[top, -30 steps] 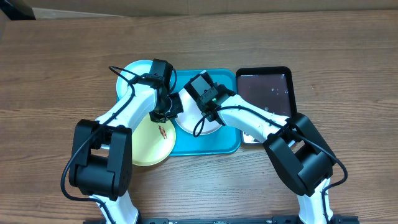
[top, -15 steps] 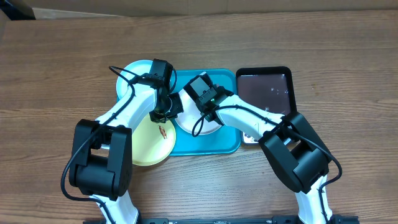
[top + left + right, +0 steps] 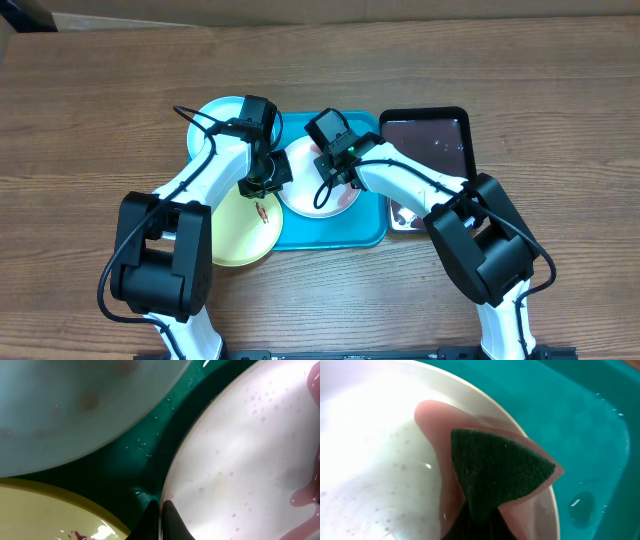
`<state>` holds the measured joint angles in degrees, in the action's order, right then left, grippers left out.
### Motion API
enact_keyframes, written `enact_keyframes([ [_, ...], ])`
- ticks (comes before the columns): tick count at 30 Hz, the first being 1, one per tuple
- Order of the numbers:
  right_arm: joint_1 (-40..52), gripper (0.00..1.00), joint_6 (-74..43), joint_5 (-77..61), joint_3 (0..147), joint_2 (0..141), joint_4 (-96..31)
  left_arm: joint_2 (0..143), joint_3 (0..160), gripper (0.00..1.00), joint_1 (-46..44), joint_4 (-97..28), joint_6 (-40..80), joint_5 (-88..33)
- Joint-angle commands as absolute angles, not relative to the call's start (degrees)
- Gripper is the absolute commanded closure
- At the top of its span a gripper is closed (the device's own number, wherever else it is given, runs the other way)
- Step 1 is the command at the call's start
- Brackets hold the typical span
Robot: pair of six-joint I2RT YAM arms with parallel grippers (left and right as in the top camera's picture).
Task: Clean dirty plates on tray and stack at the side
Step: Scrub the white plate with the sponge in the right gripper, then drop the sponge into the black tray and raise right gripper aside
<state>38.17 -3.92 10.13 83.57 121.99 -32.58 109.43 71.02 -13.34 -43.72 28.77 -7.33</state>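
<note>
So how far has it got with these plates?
Nothing looks finished. In hand: the left gripper pinches the rim of the white plate on the tray while the right gripper holds a green sponge on it, pink smears showing. Still to do: the yellow-green plate carries a red smear, the light blue plate waits, and none are stacked.

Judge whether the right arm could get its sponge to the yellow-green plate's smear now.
Probably, but tightly: the smear lies uncovered on the yellow-green plate, yet the left gripper, pinching the rim of the white plate, sits between it and the sponge.
</note>
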Motion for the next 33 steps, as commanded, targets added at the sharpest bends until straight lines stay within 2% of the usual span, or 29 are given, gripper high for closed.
enact_keyframes([
  [1,39.99,0.96,-6.48,-4.38,81.34,126.17,-34.20,109.38,72.20,0.96,-13.52,-43.22,28.25,-8.58],
  [17,38.74,0.96,-7.07,-26.11,83.40,125.62,-34.87,109.38,72.20,0.96,-13.52,-43.22,28.25,-8.56],
  [22,31.77,0.96,-7.09,-40.01,89.80,122.43,-36.77,109.38,72.20,0.96,-13.52,-43.27,28.23,-8.54],
  [28,23.92,0.96,-7.01,-41.67,92.18,117.75,-42.22,109.38,72.20,0.96,-13.52,-43.46,26.96,-8.43],
  [33,18.26,0.96,-2.52,-41.34,92.18,114.34,-49.56,109.38,72.20,0.96,-13.52,-43.29,27.00,-8.45],
])
